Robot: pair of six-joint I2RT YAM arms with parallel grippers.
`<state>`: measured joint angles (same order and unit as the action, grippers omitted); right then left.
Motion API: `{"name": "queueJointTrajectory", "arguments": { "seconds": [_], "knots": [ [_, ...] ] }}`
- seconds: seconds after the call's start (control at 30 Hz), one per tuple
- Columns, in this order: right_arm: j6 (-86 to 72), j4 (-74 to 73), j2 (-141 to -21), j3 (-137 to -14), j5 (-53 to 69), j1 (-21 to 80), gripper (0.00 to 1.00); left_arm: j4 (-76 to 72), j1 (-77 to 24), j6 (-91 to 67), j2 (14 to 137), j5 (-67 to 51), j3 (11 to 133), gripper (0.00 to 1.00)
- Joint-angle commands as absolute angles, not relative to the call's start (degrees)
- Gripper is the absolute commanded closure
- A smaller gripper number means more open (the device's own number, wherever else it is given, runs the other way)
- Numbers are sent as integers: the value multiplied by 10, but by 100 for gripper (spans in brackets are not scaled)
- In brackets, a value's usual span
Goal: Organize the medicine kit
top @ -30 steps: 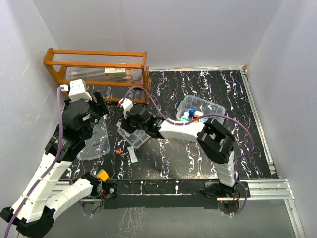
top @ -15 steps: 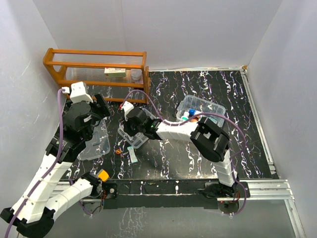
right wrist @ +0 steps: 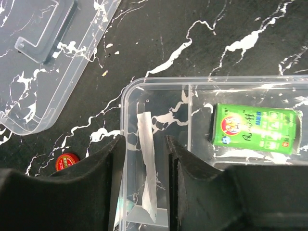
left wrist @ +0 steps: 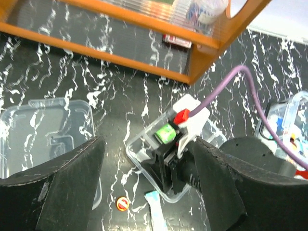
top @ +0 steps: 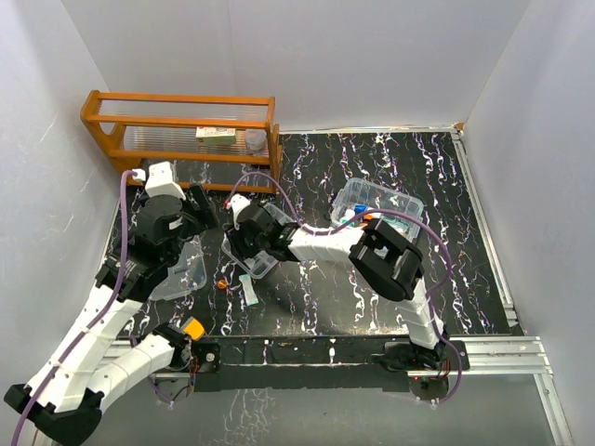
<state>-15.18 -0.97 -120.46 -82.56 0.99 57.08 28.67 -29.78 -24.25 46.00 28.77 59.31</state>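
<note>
Claw on right arm point(right wrist: 144, 148), part-open, straddles white strip point(right wrist: 147, 168) in tray insert point(right wrist: 192, 79).

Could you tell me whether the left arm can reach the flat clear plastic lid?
Probably yes: the flat clear lid lies bare close under the open left gripper, with nothing covering it.

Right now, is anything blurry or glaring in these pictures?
Top external: sharp and evenly lit. Left wrist: its own fingers are dark and soft up close. Right wrist: the green packet is crisp; the clear tray shows slight glints along its rim.
</note>
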Motion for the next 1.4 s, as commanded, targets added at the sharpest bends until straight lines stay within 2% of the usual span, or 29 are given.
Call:
{"name": "queueJointTrajectory", "arguments": {
  "seconds": [0.0,0.43,0.5,0.63,0.7,1.03,1.37],
  "knots": [
    [-190,0,-1150,-842,-19,560,63,330,-296,-290,455,238,571,26],
    [-270,26,-969,-683,-77,545,65,402,-296,-412,489,70,507,25],
    [-280,27,-941,-656,-86,545,65,405,-296,-428,500,48,488,28],
    [-320,6,-896,-624,-90,544,65,377,-296,-448,523,-22,435,45],
    [-336,4,-885,-612,-74,545,67,361,-297,-461,538,-42,422,50],
    [-348,40,-803,-539,-11,544,68,284,-346,-498,642,-12,368,49],
    [-343,38,-751,-506,-49,545,68,262,-357,-512,692,38,351,58]
  ]
}}
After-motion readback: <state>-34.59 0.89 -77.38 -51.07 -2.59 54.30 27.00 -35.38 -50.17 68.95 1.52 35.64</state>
